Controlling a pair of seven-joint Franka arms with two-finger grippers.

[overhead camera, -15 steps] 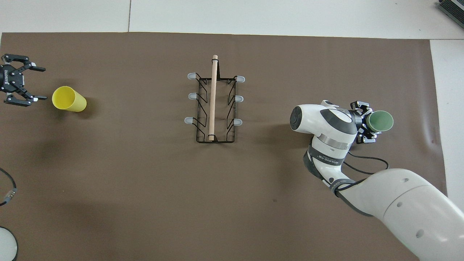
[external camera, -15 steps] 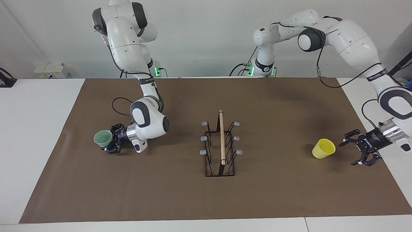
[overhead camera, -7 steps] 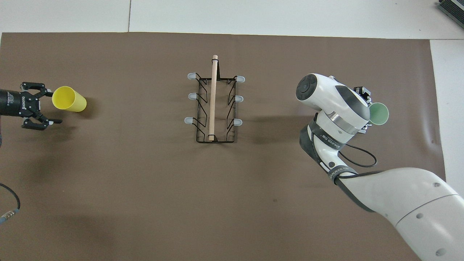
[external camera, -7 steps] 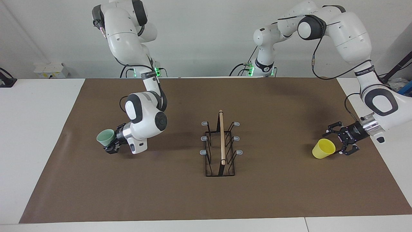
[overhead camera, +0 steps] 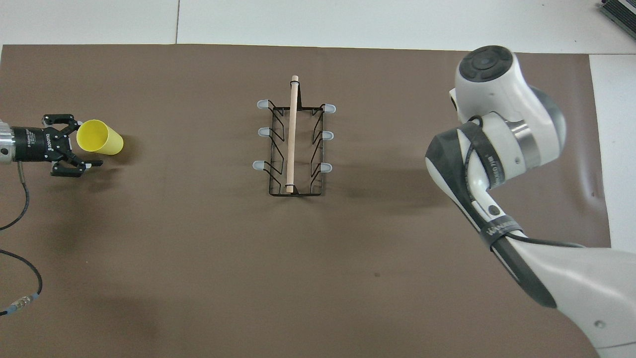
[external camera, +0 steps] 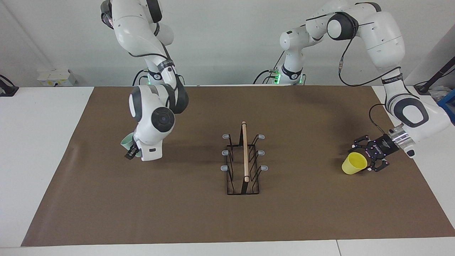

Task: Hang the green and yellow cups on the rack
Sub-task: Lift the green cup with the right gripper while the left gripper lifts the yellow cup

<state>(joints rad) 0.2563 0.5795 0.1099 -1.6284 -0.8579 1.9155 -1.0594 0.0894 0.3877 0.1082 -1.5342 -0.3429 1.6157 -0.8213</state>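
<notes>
A matte brown mat (external camera: pixel 199 213) with faint creases covers most of the white surface (external camera: pixel 39 142). At the centre of both views stands the rack (external camera: pixel 242 177), a thin black wire frame with a long, smooth, pale wooden rod along its top and six rounded grey-tipped prongs, three down each side; nothing hangs on it.

At centre left of the facing view the right gripper (external camera: pixel 130 152) hangs in the air over the mat, mostly hidden by its glossy white wrist. It is clamped on the green cup (external camera: pixel 126 142), of which only a pale mint sliver of smooth plastic shows beside the wrist. In the overhead view the bulky arm at the right of the frame hides both gripper and cup.

At centre right of the facing view, and at the left edge of the overhead view, the left gripper (external camera: pixel 368 159) is low over the mat, its black linked fingers spread wide on either side of the yellow cup (external camera: pixel 354 163). This bright, tapered, handleless cup stands upright, its round open mouth facing up.
</notes>
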